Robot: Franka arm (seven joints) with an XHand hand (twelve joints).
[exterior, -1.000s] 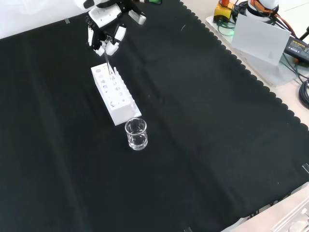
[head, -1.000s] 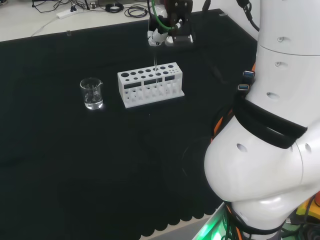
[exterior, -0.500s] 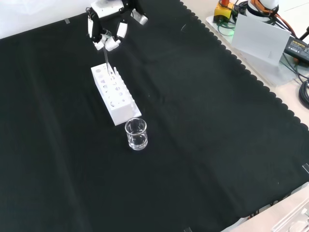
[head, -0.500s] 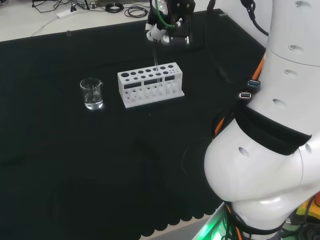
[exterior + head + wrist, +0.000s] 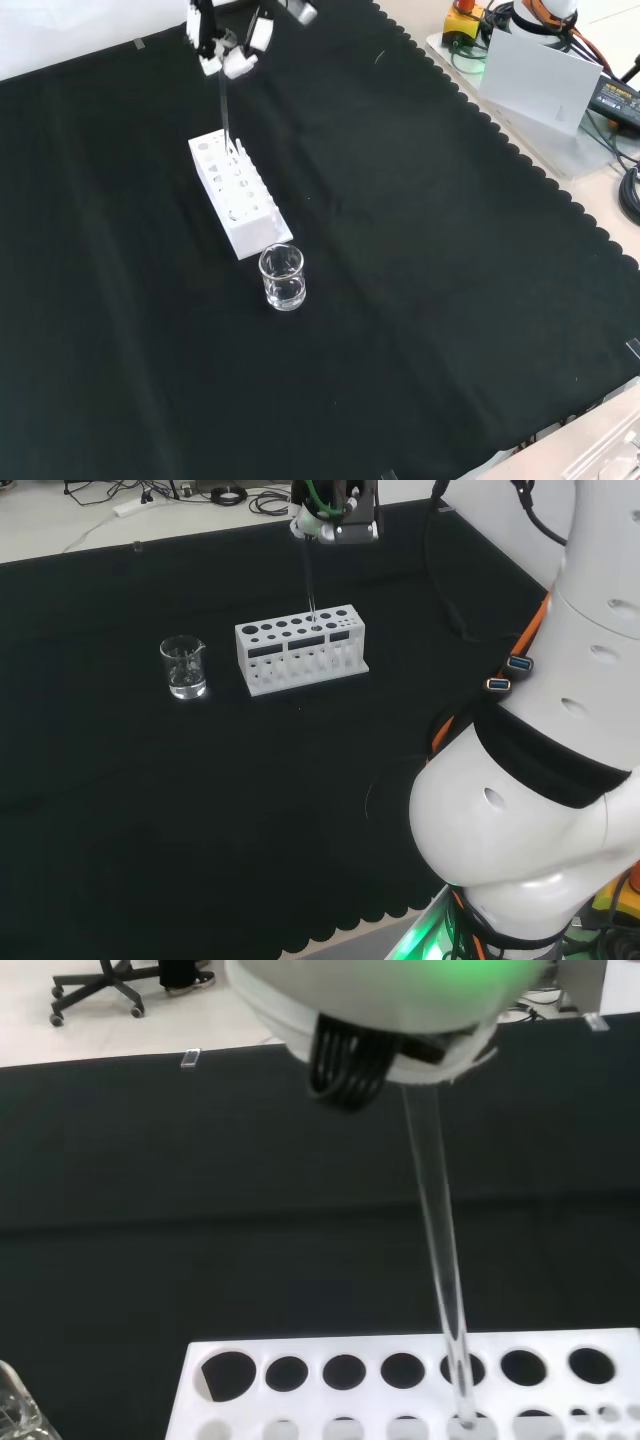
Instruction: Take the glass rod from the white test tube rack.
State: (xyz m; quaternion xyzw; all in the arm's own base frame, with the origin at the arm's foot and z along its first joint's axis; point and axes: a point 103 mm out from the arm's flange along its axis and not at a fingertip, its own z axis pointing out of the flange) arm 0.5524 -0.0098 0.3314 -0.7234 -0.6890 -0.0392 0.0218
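A white test tube rack with rows of round holes stands on the black cloth, also in the front view and close up in the wrist view. A thin clear glass rod hangs nearly upright over it. The hand is shut on the rod's top end, high above the rack. In the front view the hand is at the top edge with the rod below it. In the wrist view the rod runs from the hand down to a hole in the rack's top.
A small clear glass beaker stands on the cloth left of the rack in the head view, nearer the camera than the rack in the front view. The arm's big white links stand at the right of the head view.
The hand has risen with the rod pinched in it, so more of the rod's length shows above the rack. Rack and beaker have not moved.
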